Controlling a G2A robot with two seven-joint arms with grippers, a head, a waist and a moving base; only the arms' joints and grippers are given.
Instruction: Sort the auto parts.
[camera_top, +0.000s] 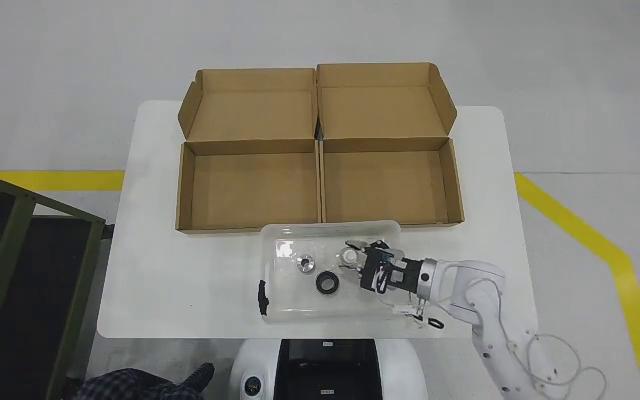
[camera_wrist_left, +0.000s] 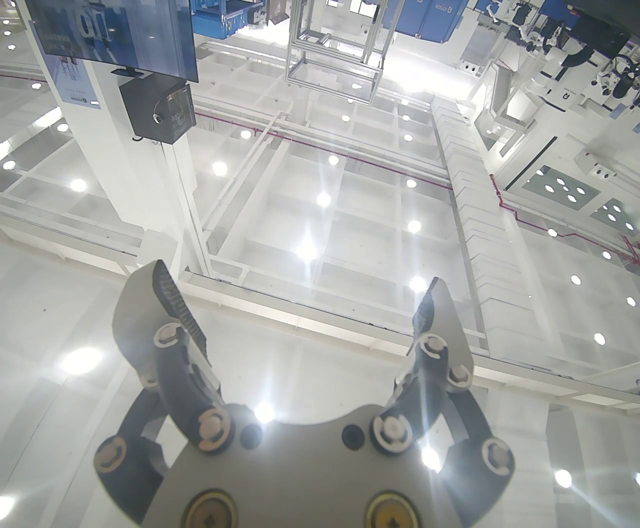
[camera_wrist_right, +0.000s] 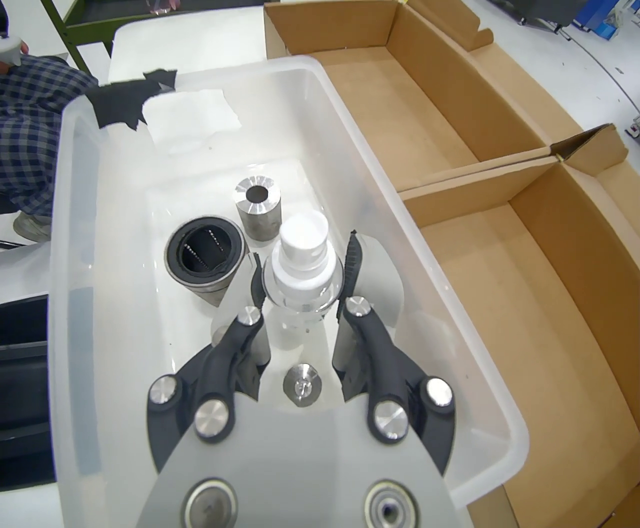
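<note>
White stepped part (camera_wrist_right: 301, 265), standing on end in the clear bin (camera_wrist_right: 345, 115), is clamped at its wide collar by the right gripper (camera_wrist_right: 305, 252), the nearer arm. A black-lined bearing (camera_wrist_right: 206, 260) and a bored steel cylinder (camera_wrist_right: 258, 207) are set just beside it. Two open cardboard boxes (camera_wrist_right: 400, 115) lie beyond the bin wall, which is judged the obstacle to be cleared by lifting. The left gripper (camera_wrist_left: 296, 274) is pointed ceilingward, jaws apart.

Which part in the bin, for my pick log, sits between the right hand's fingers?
The white stepped part, clamped in the right hand; the black-ringed bearing and grey bored cylinder stand beside it, ungripped.
</note>
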